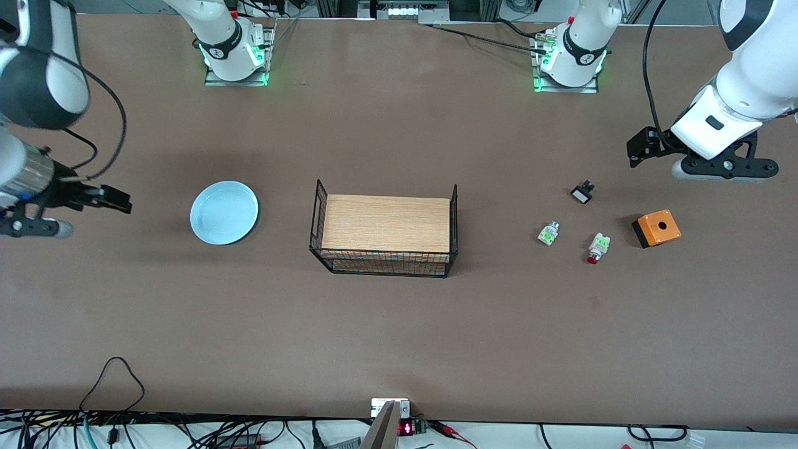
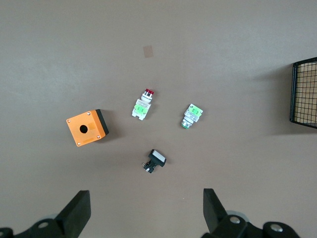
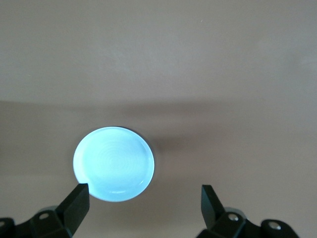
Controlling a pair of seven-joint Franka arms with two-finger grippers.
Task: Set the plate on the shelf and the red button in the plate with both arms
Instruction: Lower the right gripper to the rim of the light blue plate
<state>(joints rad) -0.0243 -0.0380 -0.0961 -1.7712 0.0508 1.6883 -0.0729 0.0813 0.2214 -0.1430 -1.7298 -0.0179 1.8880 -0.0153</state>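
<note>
plate [image 1: 224, 212] lies toward the right arm's end from the basket [image 1: 384, 269], red button [image 1: 596, 247] toward the left arm's end. both untouched: right gripper [image 3: 143, 208] and left gripper [image 2: 146, 213] hover spread, empty. next, each descends and grasps.

On the counter [image 1: 399, 337] lay one plate [image 1: 224, 212], one basket [image 1: 384, 231], one orange box [image 1: 656, 228], one red button [image 1: 598, 247], one white-green switch [image 1: 548, 233] lacking a red cap, and one black-and-white part [image 1: 582, 193].
</note>
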